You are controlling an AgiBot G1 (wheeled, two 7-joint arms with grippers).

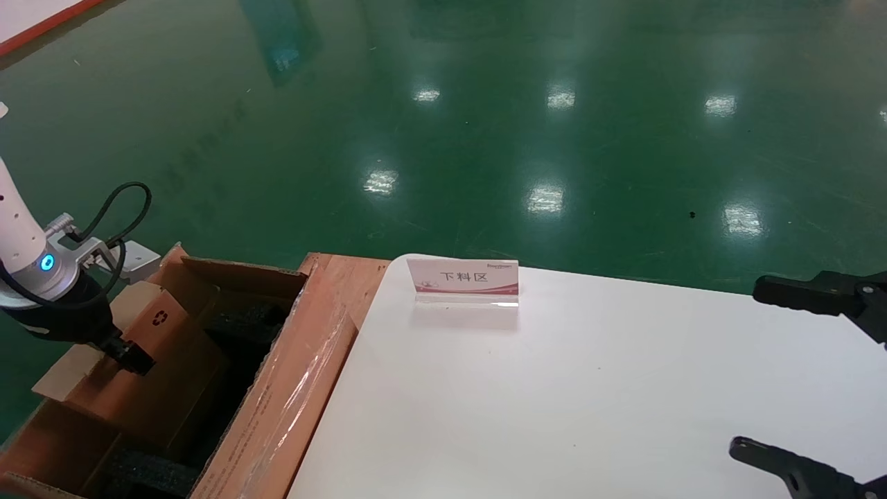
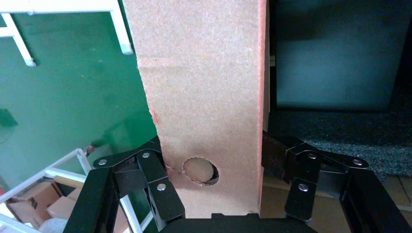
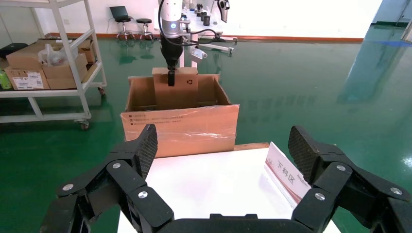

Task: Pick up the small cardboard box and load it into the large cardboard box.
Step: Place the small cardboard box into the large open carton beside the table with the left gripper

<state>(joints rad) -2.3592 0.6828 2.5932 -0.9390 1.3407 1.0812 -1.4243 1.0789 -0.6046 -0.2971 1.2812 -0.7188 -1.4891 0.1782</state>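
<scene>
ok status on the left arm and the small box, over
Left tool shut on small cardboard box, holding it upright, partly down inside large cardboard box. Right tool open, idle over white table. Nothing blocking the carton opening.

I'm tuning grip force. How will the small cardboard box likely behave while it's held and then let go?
The small cardboard box looks stiff: its narrow face shows no buckling between the left tool fingers. Probably light, since one pinch carries it. It stands upright in the large cardboard box, so on release it may tip over.
</scene>
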